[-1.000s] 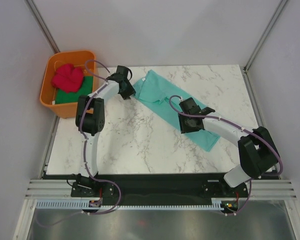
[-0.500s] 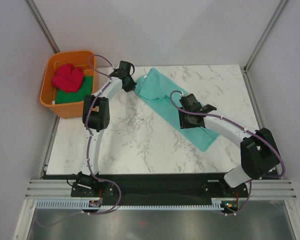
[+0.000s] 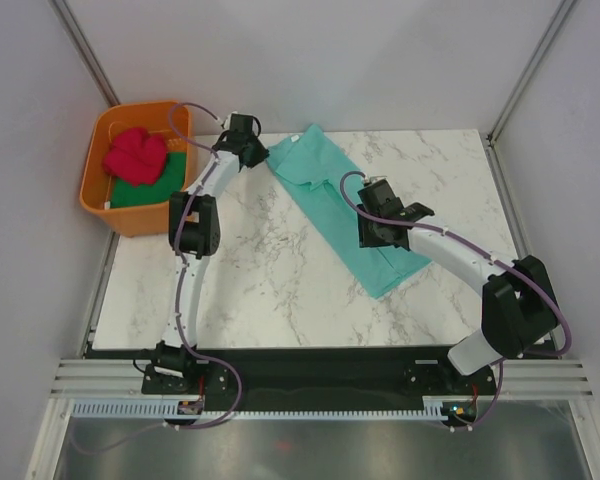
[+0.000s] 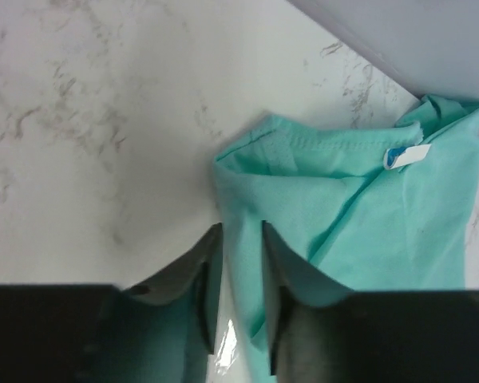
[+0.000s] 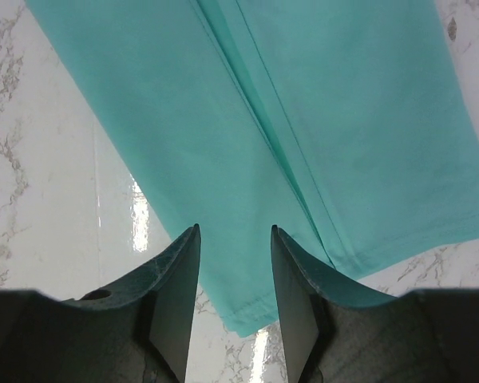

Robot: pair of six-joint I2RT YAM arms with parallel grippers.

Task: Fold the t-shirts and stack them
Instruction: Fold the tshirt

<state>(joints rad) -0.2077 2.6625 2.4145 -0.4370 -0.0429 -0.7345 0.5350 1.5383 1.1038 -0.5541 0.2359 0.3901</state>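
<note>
**Left gripper.** The left gripper is at the far-left end of the teal t-shirt, at the collar end. The neck label shows there in the left wrist view. The jaws stand a narrow gap apart. The side edge of the teal t-shirt runs into this gap, with cloth visible between the two fingers. The pictures do not show whether the fingers pinch the cloth or only straddle it.

**Right gripper.** The right gripper is over the nearer half of the teal t-shirt, close to its hem end. The jaws stand clearly apart, about half way, and nothing is between them. The fingers point down at the cloth, beside the lengthwise fold line. The pictures do not show whether the fingertips touch the cloth.

**Task items.**
- The teal t-shirt lies flat on the marble table. It is folded into a long narrow strip that runs diagonally from the far left toward the near right.
- The pinkish-red t-shirt lies bunched inside the orange tub, on top of the dark green t-shirt.
- The orange tub stands at the far-left corner of the table, well apart from the teal t-shirt.
</note>
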